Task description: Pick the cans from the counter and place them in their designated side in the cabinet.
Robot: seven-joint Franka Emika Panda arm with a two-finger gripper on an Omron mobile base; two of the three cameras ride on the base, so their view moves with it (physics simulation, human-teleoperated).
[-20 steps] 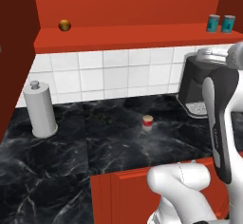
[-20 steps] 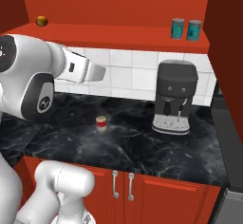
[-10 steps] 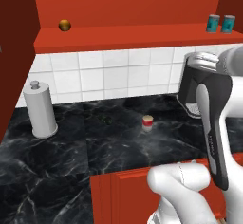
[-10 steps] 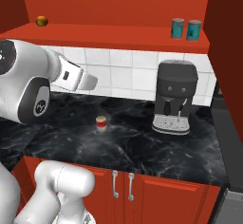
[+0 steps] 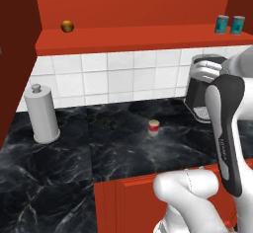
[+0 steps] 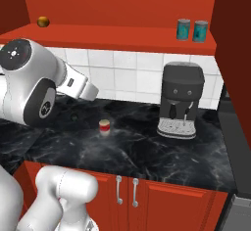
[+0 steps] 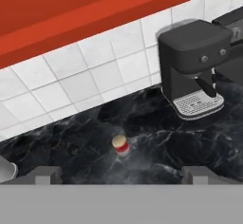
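On counter (image 5: 59, 177): red can (image 5: 153, 127) upright, alone, left of the coffee machine (image 6: 180, 100).
Shelf (image 6: 122, 34): two teal cans (image 6: 191, 30) side by side above the coffee machine; golden ball (image 5: 67, 26) at the far end.
Grey cylinder (image 5: 42, 114): on the counter, well left of the red can.
Gripper (image 7: 121, 173): jaws wide, holding nothing, high up and well short of the red can.
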